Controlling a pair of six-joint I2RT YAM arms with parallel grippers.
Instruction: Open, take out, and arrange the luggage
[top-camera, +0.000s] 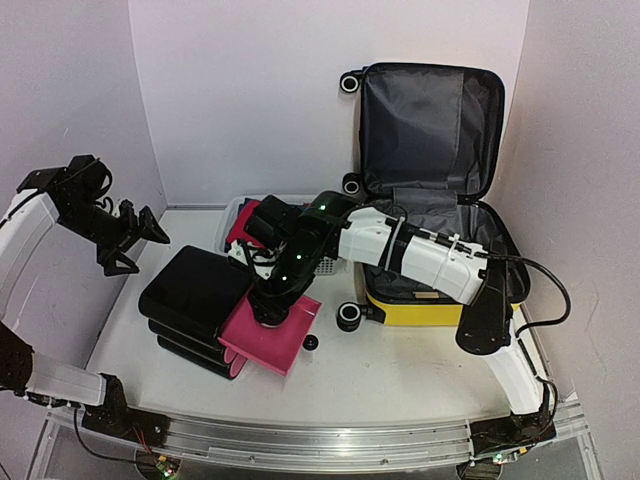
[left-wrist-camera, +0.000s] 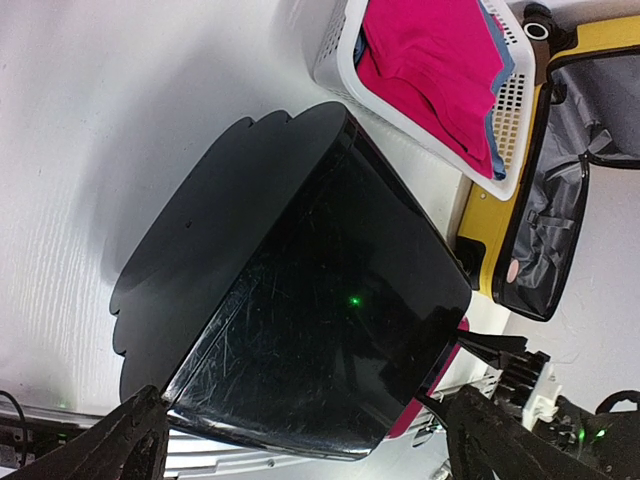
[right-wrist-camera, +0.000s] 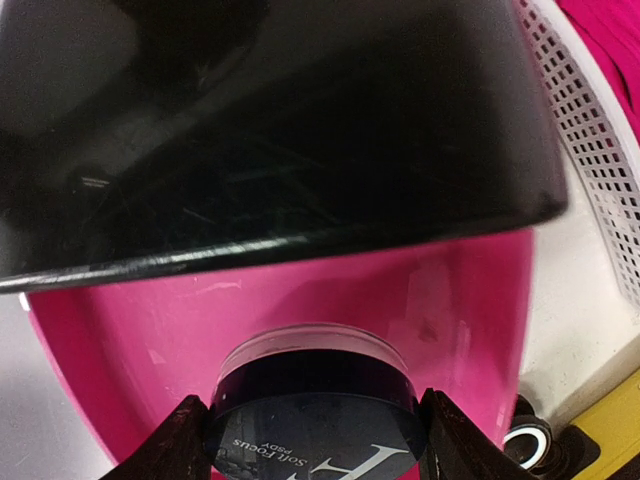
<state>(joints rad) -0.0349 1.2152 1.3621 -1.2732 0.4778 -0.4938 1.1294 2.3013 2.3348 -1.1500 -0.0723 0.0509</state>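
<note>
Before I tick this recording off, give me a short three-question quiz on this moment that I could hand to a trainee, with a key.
1. True or false: the luggage is zipped shut.
2. What sits between the fingers of the right gripper? A) a pink cloth B) a round dark jar C) nothing
3. Fill in: the pink clothes lie in the white mesh ____.
Key: 1 false, its lid stands upright and open. 2 B. 3 basket.
</note>
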